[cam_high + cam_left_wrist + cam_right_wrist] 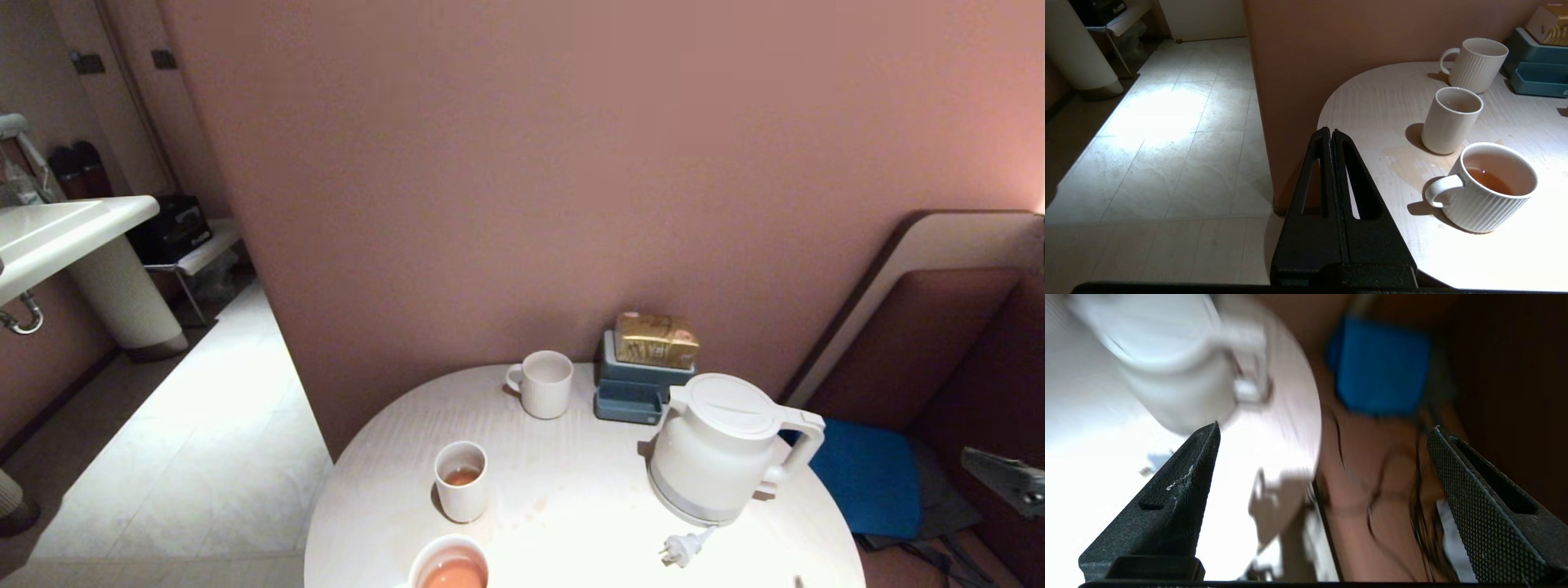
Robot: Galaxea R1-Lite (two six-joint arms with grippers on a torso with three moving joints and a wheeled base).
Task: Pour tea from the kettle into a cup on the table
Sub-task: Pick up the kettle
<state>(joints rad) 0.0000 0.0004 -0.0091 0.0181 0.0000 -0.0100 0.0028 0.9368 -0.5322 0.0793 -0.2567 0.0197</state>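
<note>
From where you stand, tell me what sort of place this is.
Probably a small café or break corner. A round white table stands against a partition wall, carrying a kettle and mugs, one ribbed mug at the back. A padded bench seat runs beside it, and a pedestal washbasin stands off to the left.

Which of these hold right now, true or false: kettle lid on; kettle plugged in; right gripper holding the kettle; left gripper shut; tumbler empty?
1. The kettle has its lid on. True.
2. The kettle is plugged in. False: its plug lies loose on the table.
3. The right gripper holds the kettle. False: its fingers stand wide apart, empty, off the table's right edge.
4. The left gripper is shut. True.
5. The cup is empty. False: a little tea sits in its bottom.
</note>
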